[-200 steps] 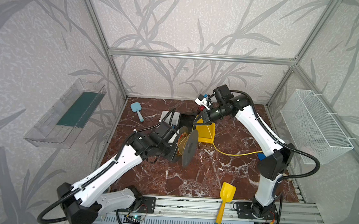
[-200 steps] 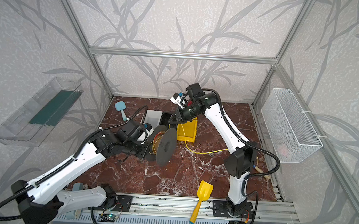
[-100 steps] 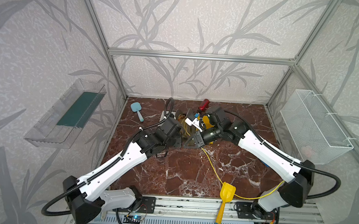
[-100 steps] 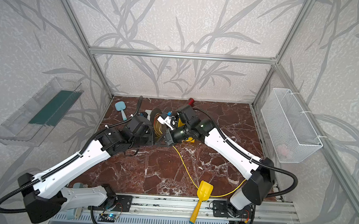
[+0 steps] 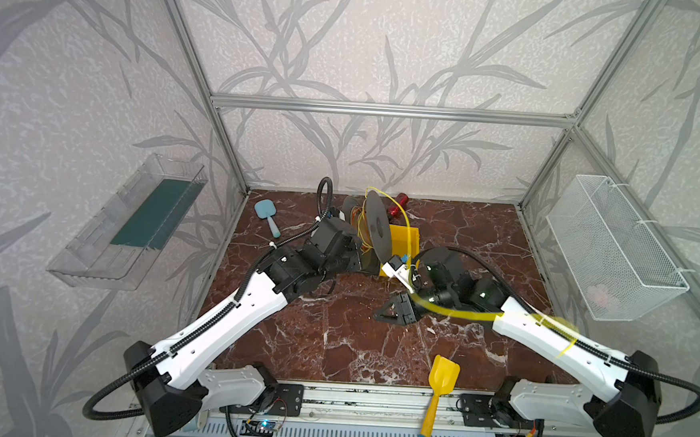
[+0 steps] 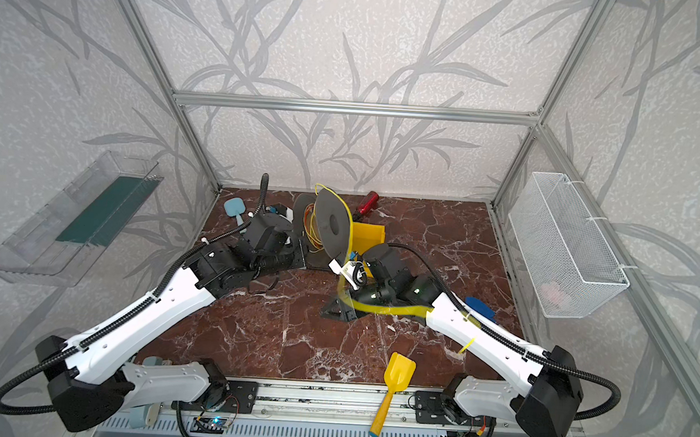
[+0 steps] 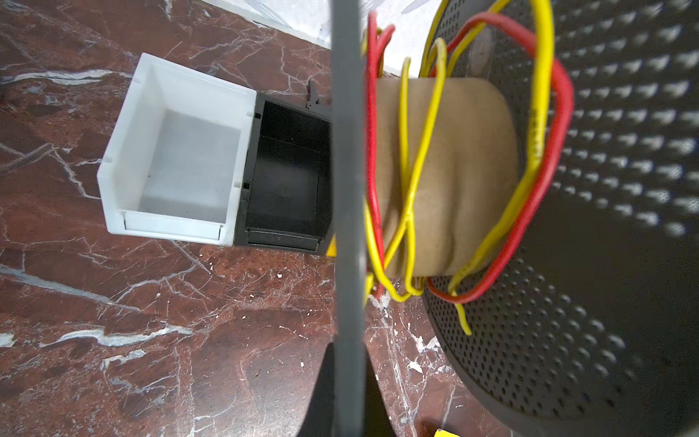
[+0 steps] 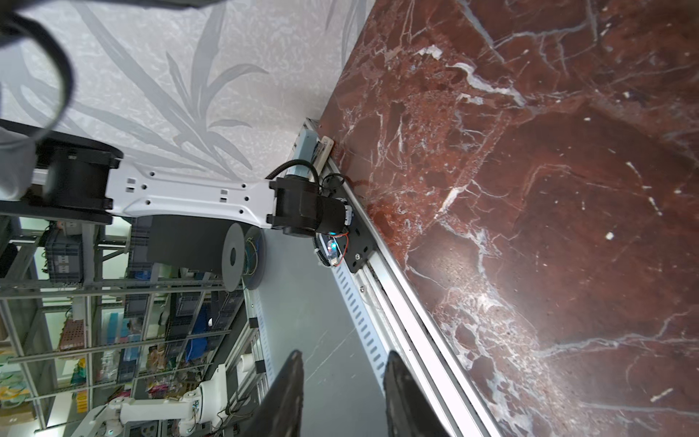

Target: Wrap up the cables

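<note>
The left gripper (image 7: pixel 348 363) is clamped on one flange of the spool (image 5: pixel 374 229), holding it upright in the air above the bins at the back of the table (image 5: pixel 332 343); the right gripper (image 8: pixel 343 363) hangs well above mid-table with its jaws apart and nothing between them. The yellow wire (image 7: pixel 536 125) lies in a few slack turns round the spool's core, tangled with a red wire (image 7: pixel 563 113); in both top views its free length arcs over the top of the flange, drops past the right wrist and runs as a blurred streak (image 5: pixel 459 315) across the right forearm towards the front right. This looks like a pause between turns of the winding, with a good deal of wire unwound; the next move calls for the right gripper to take the wire close to the spool, draw out the slack and carry it round the core between the flanges; the left should keep the spool steady; the loose turns could slip off if tension is lost.
</note>
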